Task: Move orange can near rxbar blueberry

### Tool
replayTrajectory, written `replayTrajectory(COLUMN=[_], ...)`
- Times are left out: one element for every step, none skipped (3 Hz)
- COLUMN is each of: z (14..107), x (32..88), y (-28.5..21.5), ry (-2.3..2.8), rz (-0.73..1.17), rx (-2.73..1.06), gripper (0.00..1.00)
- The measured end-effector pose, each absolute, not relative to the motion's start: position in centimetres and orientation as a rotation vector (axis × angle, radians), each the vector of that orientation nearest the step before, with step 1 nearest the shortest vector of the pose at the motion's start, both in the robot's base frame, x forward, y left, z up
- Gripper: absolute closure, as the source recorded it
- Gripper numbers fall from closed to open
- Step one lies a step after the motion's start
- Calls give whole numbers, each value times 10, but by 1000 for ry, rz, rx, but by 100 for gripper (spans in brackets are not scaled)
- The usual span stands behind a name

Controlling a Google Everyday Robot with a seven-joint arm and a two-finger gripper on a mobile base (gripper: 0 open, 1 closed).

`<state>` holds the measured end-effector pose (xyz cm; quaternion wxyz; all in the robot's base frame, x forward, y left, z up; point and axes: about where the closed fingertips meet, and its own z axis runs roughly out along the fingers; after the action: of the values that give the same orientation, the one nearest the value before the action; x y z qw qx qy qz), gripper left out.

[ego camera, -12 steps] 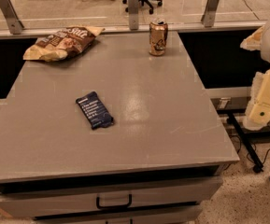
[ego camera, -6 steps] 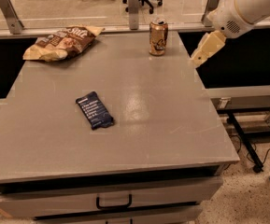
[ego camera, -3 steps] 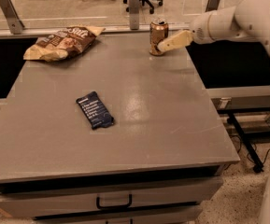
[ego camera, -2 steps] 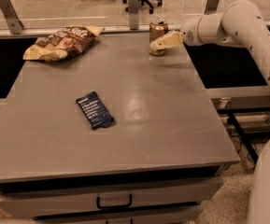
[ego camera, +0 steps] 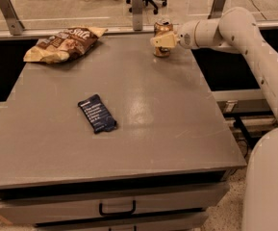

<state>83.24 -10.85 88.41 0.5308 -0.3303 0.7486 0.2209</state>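
Note:
The orange can (ego camera: 162, 27) stands upright at the far right edge of the grey table (ego camera: 153, 129). My gripper (ego camera: 160, 40) has reached in from the right and sits right at the can's middle, covering part of its side. The rxbar blueberry (ego camera: 97, 113), a flat dark navy wrapper with white text, lies flat left of the table's centre, well away from the can and nearer the front.
A brown-and-yellow chip bag (ego camera: 61, 43) lies at the far left corner. A drawer with a black handle (ego camera: 117, 209) is under the table's front edge. Metal railing posts (ego camera: 137, 4) stand behind the table. My white arm (ego camera: 254, 42) spans the right side.
My arm has swung in from the right, and the gripper has moved left until it is at the can. The can, bar and chip bag have not moved.

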Motion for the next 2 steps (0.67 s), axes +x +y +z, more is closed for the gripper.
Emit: replayTrajectory(z=[902,942], x=[813,775], y=[-100,-88], ry=[1731,1628], rz=[607,663], rx=[-812,-885], gripper=[65,88])
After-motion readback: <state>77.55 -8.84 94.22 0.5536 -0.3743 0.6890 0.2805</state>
